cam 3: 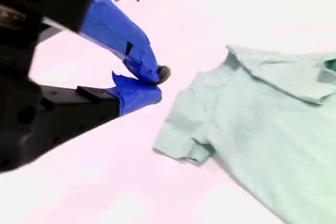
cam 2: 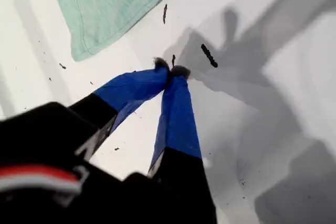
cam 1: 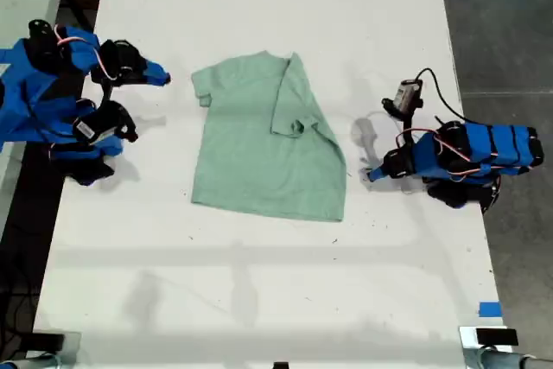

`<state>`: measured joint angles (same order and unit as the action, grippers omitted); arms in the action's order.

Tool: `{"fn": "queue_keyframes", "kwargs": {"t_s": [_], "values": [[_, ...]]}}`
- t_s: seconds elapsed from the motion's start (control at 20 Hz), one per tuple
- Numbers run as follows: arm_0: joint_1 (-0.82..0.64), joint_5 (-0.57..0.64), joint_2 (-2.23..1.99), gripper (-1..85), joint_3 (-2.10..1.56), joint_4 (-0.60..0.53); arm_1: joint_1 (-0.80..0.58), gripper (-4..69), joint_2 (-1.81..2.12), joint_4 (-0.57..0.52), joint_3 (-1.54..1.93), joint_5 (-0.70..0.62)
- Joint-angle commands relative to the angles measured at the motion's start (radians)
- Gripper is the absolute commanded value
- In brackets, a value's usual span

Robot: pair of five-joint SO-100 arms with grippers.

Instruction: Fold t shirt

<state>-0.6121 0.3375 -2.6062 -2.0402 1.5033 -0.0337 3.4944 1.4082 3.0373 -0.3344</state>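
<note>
The mint-green t shirt [cam 1: 259, 144] lies flat in the middle of the white table [cam 1: 259, 300], with its side toward the exterior view's right folded over onto the body. My first gripper [cam 1: 370, 176] rests low on the table just off that folded edge; its blue fingertips meet, shut on nothing [cam 2: 170, 69], and a hem corner of the t shirt [cam 2: 105, 3] lies a short way beyond them. My second gripper [cam 1: 164, 79] sits at the exterior view's left, shut and empty [cam 3: 157, 83], a little short of the shirt's sleeve [cam 3: 184, 145].
The table ends at dark floor [cam 1: 510, 23] on the exterior view's right and a dark gap on its left. A blue tape strip [cam 1: 489, 308] marks the near right corner. Small dark marks [cam 2: 208, 55] dot the tabletop.
</note>
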Motion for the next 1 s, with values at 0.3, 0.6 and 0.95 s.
{"fn": "queue_keyframes", "kwargs": {"t_s": [0.3, 0.6, 0.95], "values": [[-0.35, 0.411, 0.808, 14.5, 0.4, -0.137, 0.006, 1.5, 0.011, -0.02, 0.043, 0.009], [-0.437, 0.502, 1.081, 14.5, 0.371, -0.284, 0.017, 1.5, 0.011, -0.02, 0.043, 0.008], [-0.402, 0.488, 1.233, 13.4, 0.365, -0.334, 0.017, 1.5, 0.011, -0.02, 0.043, 0.008]]}}
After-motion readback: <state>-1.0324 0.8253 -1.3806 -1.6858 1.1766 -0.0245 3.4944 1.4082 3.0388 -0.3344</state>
